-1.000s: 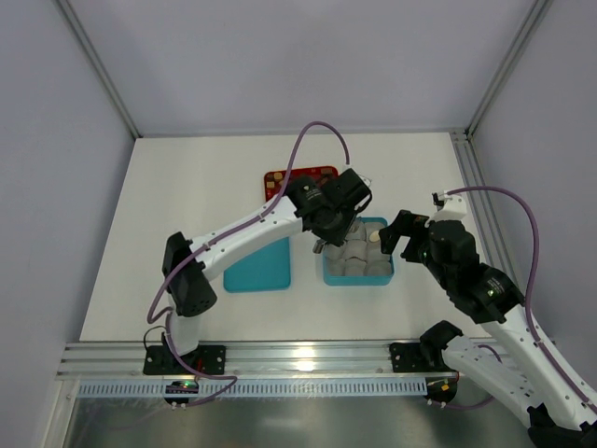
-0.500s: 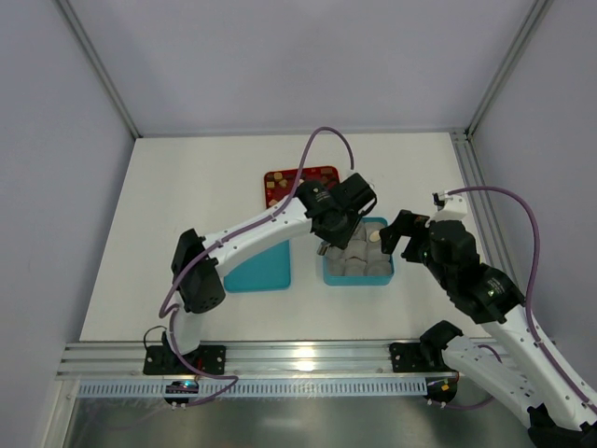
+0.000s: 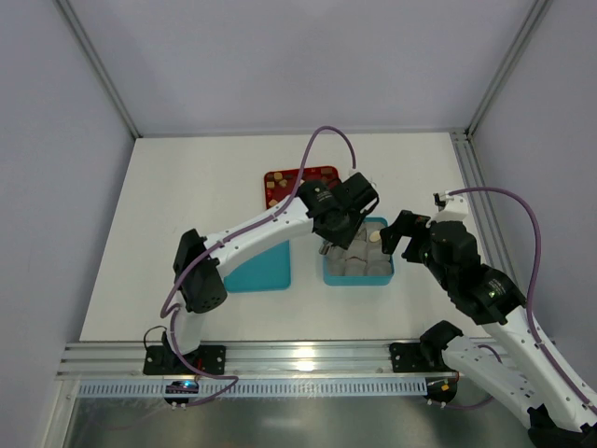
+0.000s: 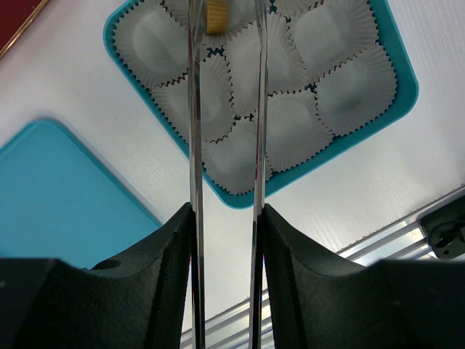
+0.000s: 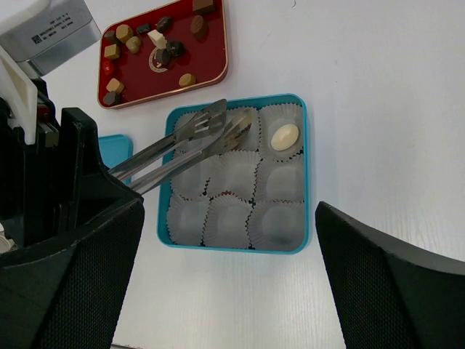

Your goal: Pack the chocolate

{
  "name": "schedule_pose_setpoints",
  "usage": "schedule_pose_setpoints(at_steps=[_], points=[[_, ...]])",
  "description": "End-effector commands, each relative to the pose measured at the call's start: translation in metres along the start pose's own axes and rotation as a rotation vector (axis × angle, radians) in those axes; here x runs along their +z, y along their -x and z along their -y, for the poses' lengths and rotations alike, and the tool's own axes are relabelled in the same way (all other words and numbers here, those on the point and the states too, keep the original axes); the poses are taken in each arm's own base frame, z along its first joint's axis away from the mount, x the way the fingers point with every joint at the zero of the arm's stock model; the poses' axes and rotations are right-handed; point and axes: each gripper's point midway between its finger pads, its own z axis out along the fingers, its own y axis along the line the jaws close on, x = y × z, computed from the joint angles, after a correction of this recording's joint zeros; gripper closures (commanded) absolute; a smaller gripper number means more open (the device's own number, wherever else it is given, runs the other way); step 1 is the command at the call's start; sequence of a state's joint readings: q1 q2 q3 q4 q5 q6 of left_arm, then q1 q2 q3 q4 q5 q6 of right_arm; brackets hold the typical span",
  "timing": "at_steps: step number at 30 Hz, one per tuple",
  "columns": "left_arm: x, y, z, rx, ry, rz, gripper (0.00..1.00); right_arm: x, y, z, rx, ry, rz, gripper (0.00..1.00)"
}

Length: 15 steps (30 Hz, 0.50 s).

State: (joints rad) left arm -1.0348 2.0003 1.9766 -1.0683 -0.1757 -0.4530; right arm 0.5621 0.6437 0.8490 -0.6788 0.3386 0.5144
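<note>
The chocolate [image 5: 163,54] lies as several small brown, tan and cream pieces on a red tray [image 5: 211,73]. One cream piece [image 5: 284,136] sits in the far right paper cup of the teal box [image 5: 305,167]. My left gripper [image 4: 227,211] is shut on metal tongs [image 4: 194,145], whose tips [image 5: 227,123] reach over the box's far middle cup. A tan piece [image 4: 216,16] shows between the tong tips; I cannot tell whether it is gripped. My right gripper [image 5: 229,207] hangs open above the box's right edge, holding nothing.
A teal lid [image 3: 258,266] lies flat to the left of the box [image 3: 358,276]. The red tray [image 3: 275,175] is behind the lid. White paper cups [image 4: 349,80] fill the box. An aluminium rail [image 3: 280,359] runs along the near table edge.
The left arm has shifted slightly to the right, carrying the tongs further over the box, and the tong blades have spread a little. The right arm has not moved.
</note>
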Motion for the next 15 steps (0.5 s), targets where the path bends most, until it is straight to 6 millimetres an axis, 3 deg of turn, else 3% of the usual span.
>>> schedule_pose_setpoints(at_steps=[1, 6, 9, 15], points=[[-0.021, 0.022, 0.007, 0.0, -0.027, 0.081, 0.6, -0.006, 0.02, -0.005, 0.006, 0.011, 0.057, 0.0], [-0.055, 0.036, 0.014, -0.012, -0.102, 0.15, 0.6, -0.007, 0.022, -0.007, 0.01, 0.018, 0.061, 0.0], [-0.074, 0.046, 0.007, -0.037, -0.104, 0.2, 0.59, -0.007, 0.022, -0.007, 0.01, 0.023, 0.062, 0.0], [-0.078, 0.065, -0.041, -0.111, 0.014, 0.234, 0.58, -0.007, 0.021, -0.008, 0.006, 0.026, 0.057, 0.0]])
